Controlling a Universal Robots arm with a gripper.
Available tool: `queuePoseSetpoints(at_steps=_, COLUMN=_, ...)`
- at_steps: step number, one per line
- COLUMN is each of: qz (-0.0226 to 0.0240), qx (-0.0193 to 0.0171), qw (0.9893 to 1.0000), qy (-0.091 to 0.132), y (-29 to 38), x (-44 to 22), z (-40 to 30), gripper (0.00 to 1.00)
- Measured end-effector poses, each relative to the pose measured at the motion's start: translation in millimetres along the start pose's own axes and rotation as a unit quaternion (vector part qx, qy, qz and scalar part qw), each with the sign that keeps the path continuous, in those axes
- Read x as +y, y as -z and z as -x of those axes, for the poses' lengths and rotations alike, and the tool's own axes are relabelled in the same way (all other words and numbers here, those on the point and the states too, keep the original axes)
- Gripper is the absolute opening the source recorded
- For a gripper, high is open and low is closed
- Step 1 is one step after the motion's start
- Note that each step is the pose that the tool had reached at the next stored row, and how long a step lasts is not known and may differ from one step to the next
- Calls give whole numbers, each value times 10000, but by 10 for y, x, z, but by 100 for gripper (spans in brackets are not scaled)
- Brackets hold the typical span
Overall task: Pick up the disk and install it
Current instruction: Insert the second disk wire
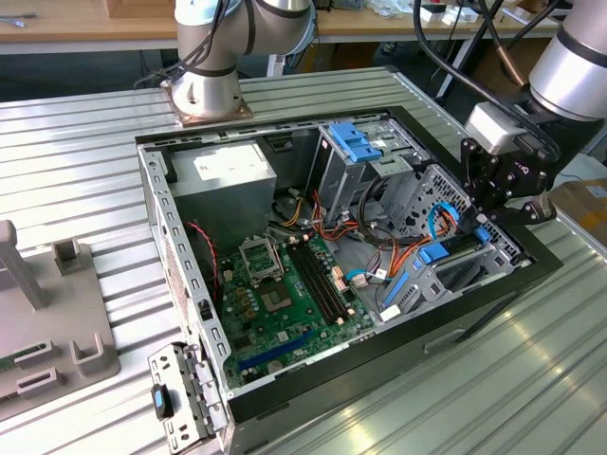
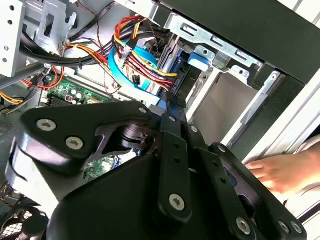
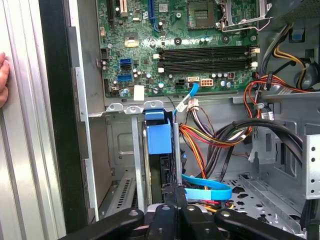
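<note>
One end effector [image 1: 493,210] over drive cage [image 1: 446,275], fingers pressed together, labels unreadable.

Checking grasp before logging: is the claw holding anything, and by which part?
Cannot tell. The claw is right at the blue-railed edge of the disk, which stands in the drive cage, but the contact itself is hidden.

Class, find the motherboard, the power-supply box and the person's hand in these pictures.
motherboard [image 1: 285,296], exterior view, middle of board.
power-supply box [image 1: 224,168], exterior view, white label.
hand [image 2: 284,172], second wrist view, back of fingers.
</note>
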State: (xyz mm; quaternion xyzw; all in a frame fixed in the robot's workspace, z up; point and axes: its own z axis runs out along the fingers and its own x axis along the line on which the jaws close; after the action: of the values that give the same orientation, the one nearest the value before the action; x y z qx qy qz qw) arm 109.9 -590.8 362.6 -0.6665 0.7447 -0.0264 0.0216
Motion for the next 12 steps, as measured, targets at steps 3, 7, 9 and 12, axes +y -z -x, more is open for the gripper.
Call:
queuePoseSetpoints(at_steps=3, qz=6, qx=-24, qw=10000, qy=-2, y=-38, x=3, z=-3, gripper=36)
queuePoseSetpoints(at_steps=7, qz=26, qx=-195, qw=9998, qy=-13, y=-52, x=5, z=-3, gripper=36)
queuePoseSetpoints(at_steps=9, qz=35, qx=-284, qw=9996, qy=-19, y=-62, x=6, z=-3, gripper=36)
queuePoseSetpoints(at_steps=12, qz=41, qx=-336, qw=9994, qy=-23, y=-73, x=7, z=-2, gripper=36)
